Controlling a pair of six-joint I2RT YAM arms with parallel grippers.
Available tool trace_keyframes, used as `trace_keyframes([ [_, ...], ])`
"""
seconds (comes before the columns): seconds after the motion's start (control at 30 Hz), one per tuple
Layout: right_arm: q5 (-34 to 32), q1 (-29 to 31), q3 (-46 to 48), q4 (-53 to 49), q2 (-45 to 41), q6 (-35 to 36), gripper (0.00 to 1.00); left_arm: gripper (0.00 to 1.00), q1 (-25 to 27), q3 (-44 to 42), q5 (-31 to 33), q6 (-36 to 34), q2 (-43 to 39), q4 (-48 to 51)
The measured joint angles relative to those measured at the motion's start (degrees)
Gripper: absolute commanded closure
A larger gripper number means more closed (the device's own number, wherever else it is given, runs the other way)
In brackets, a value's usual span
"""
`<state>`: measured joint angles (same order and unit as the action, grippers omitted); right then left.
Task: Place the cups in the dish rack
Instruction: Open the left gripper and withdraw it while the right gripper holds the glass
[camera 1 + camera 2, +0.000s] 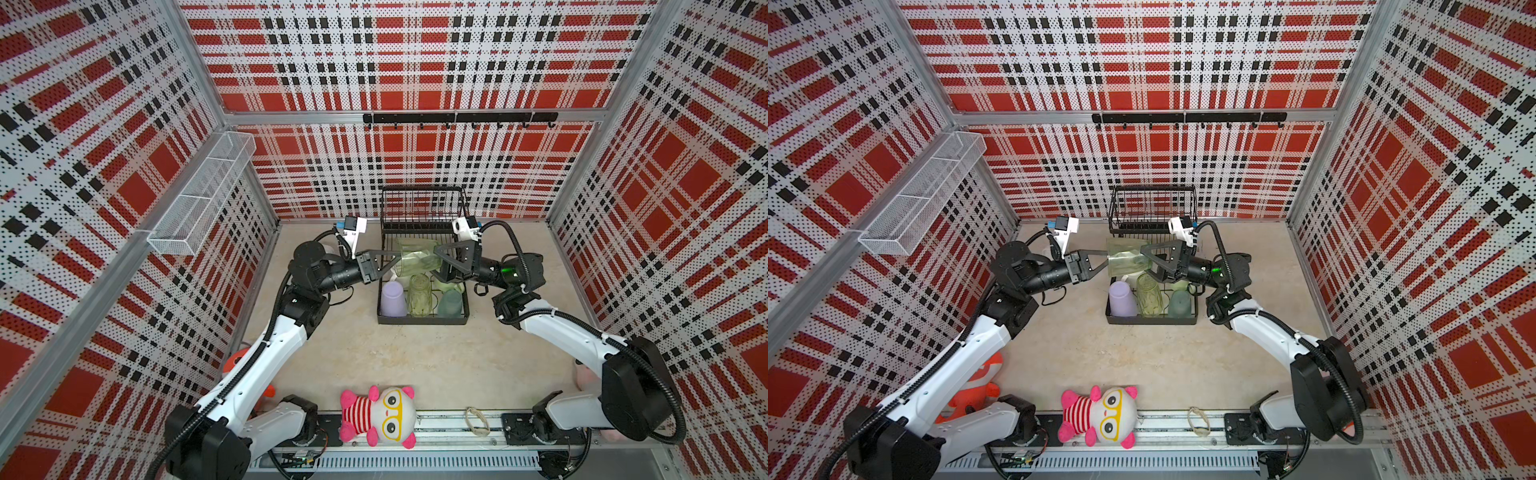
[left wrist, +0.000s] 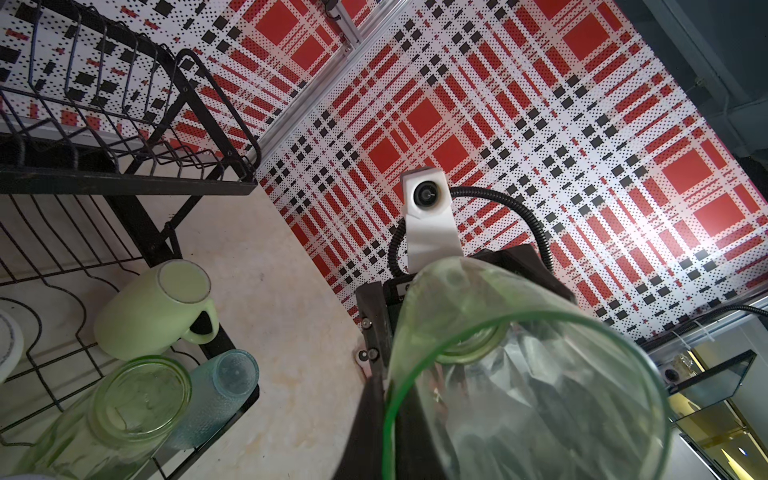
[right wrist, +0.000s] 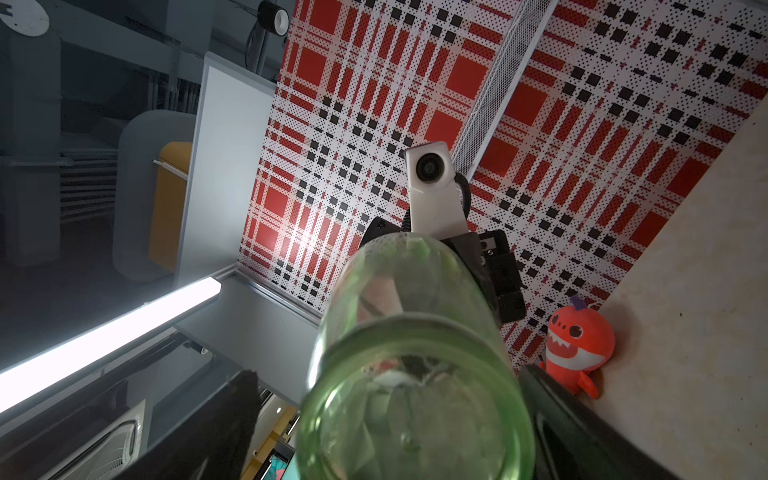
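A clear green ribbed tumbler (image 1: 417, 257) (image 1: 1127, 257) hangs on its side above the black dish rack (image 1: 422, 320) (image 1: 1150, 321). My left gripper (image 1: 395, 255) (image 2: 386, 399) is shut on the tumbler's rim (image 2: 540, 395). My right gripper (image 1: 434, 262) (image 3: 397, 415) stands open, one jaw on each side of the tumbler's base (image 3: 415, 395), with a gap showing on one side. On the rack's lower tier stand, upside down, a lavender tumbler (image 1: 392, 298), another green ribbed tumbler (image 1: 419, 295) (image 2: 124, 407) and a teal cup (image 1: 450, 302) (image 2: 216, 395). A pale green mug (image 2: 153, 307) lies behind them.
The rack's raised upper basket (image 1: 422, 208) stands just behind both grippers. A white mesh shelf (image 1: 203, 195) hangs on the left wall and a black hook rail (image 1: 457, 117) on the back wall. A pink plush toy (image 1: 378, 415) and an orange shark toy (image 1: 976, 386) lie near the front.
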<state>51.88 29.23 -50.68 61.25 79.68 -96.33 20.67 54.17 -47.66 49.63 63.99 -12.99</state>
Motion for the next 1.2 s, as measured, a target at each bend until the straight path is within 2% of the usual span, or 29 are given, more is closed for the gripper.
trace_keyframes([
  [0.27, 0.1, 0.0, 0.0, -2.3, -0.1, 1.4, 0.26, 1.00, 0.0, 0.0, 0.0, -0.2, 0.1, 0.0],
  [0.47, 0.1, 0.0, 0.0, -2.2, -0.1, 1.0, 0.34, 0.97, 0.0, 0.0, -0.1, -0.1, 0.2, -0.2],
  [0.6, 0.1, 0.0, 0.0, -2.2, -0.1, 1.2, 0.34, 0.97, 0.0, 0.0, -0.2, -0.1, 0.2, -0.3],
  [0.73, 0.1, 0.0, 0.0, -2.2, -0.1, 1.4, 0.26, 1.00, 0.0, 0.0, -0.2, -0.2, 0.2, -0.3],
  [0.83, 0.1, 0.0, 0.0, -2.1, -0.1, 1.4, 0.10, 1.00, 0.0, -0.1, -0.4, -0.3, 0.2, -0.5],
  [0.9, 0.2, 0.0, 0.0, -2.2, -0.1, 2.0, 0.04, 1.00, 0.1, -0.2, -0.8, -0.4, 0.2, -0.6],
  [1.0, 0.1, 0.0, -0.3, -5.0, -0.4, 4.0, 0.05, 1.00, 0.4, -0.3, -1.2, -0.6, 0.2, -0.6],
  [1.2, 0.1, 0.0, -2.1, -8.2, -0.7, 6.2, 0.21, 1.00, 1.4, -0.3, -1.4, -1.5, 0.7, -0.5],
])
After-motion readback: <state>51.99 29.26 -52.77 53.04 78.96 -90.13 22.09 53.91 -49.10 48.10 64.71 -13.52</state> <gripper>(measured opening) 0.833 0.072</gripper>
